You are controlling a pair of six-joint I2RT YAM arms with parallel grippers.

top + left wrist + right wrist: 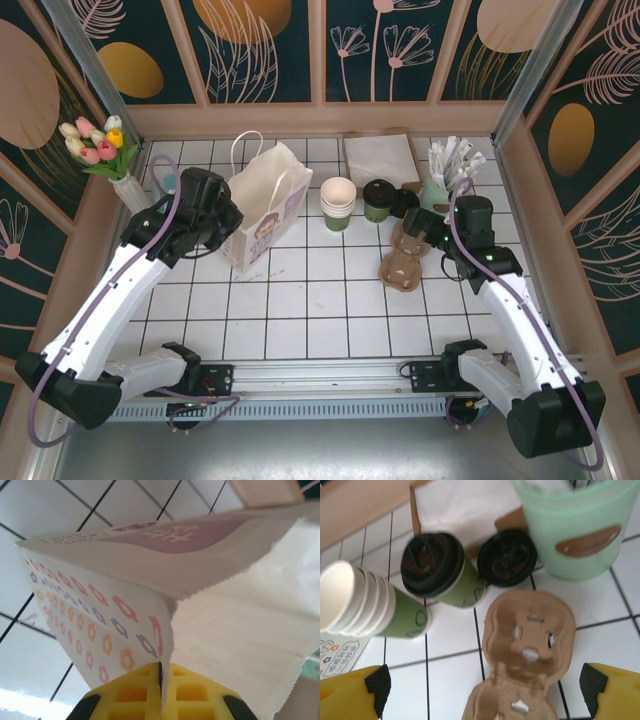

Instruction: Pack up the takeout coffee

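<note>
Top external view: the left gripper (231, 222) is pinching the left edge of the white paper bag (268, 205), which is standing upright on the tiled table (310, 310). At three o'clock from the bag, a stack of green paper cups (338, 203) is standing. The takeout coffee (378, 199) is sitting just beside it with its black lid on. A loose black lid (405, 204) is lying at the coffee's three o'clock, and the mint cup of white sticks (438, 190) is standing beyond that. The right gripper (428, 232) is hovering over the brown cardboard cup carrier (404, 260), with the coffee at its ten o'clock, near but apart.

Left wrist view: the yellow left gripper (161, 695) is clamping shut on the bag's (235, 630) flower-printed edge.

Right wrist view: the right gripper (482, 695) is standing wide and holding nothing. The coffee (436, 569) is sitting at its eleven o'clock, beyond the carrier (527, 640).
</note>
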